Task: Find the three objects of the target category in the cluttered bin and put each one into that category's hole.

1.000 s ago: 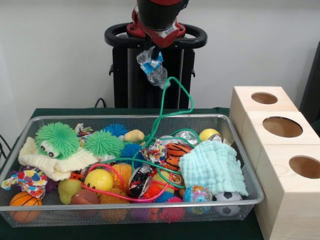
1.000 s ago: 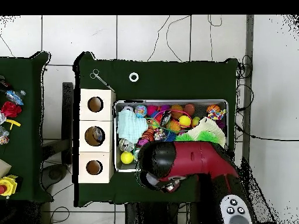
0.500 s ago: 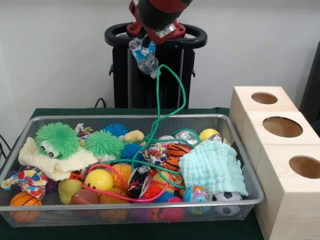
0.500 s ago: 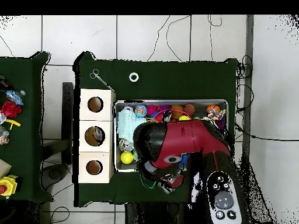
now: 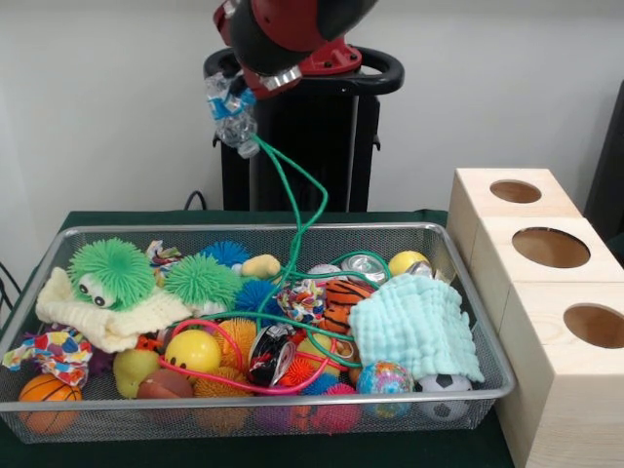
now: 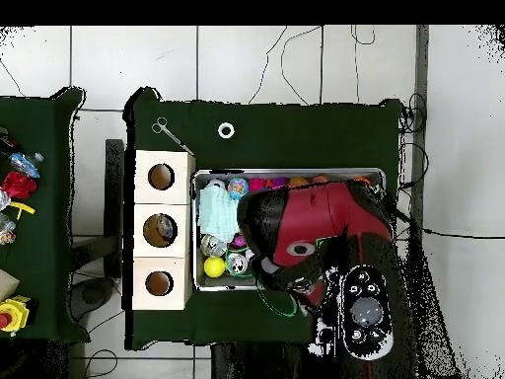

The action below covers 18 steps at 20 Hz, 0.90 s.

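High above the back of the wire bin (image 5: pixel 127 230) hangs a crushed clear plastic bottle (image 5: pixel 232 113) with a blue label, and my gripper (image 5: pixel 246 86) is shut on its top. A green cord (image 5: pixel 304 207) is snagged on the bottle and trails down into the toy pile. A crushed can (image 5: pixel 366 265) lies in the bin near the back right. The wooden box (image 5: pixel 546 292) with three round holes stands to the right of the bin. In the overhead view the red arm (image 6: pixel 306 232) covers much of the bin (image 6: pixel 197 232), and the gripper is hidden under it.
The bin holds spiky balls, a light-blue cloth (image 5: pixel 414 327), a yellow smiley ball (image 5: pixel 193 349), a pink cord and several small sport balls. In the overhead view a white ring (image 6: pixel 226 130) and a metal tool (image 6: pixel 170 133) lie on the green table.
The arm has swung toward the picture's left in the front view, carrying the bottle up and left. The green cord has been dragged along and stretched.
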Available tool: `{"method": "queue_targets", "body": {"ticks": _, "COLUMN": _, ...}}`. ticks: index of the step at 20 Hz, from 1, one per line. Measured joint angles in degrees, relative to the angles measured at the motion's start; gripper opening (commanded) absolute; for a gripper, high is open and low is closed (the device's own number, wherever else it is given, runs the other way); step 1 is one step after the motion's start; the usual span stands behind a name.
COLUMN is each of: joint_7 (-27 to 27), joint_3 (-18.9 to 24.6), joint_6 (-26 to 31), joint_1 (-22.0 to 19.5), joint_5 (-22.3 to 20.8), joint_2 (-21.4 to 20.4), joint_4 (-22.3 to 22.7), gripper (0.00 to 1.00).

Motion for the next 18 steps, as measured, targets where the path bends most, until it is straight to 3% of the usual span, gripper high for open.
{"method": "queue_targets", "body": {"ticks": 11, "joint_7": 0.0, "joint_3": -7.16, "joint_6": 10.31, "joint_1": 4.48, "joint_5": -7.06, "joint_2": 2.92, "joint_4": -8.06, "gripper": 0.0}}
{"method": "queue_targets", "body": {"ticks": 18, "joint_7": 0.0, "joint_3": -10.73, "joint_6": 11.97, "joint_1": 6.52, "joint_5": -8.53, "joint_2": 3.02, "joint_4": -10.45, "gripper": 0.0}}
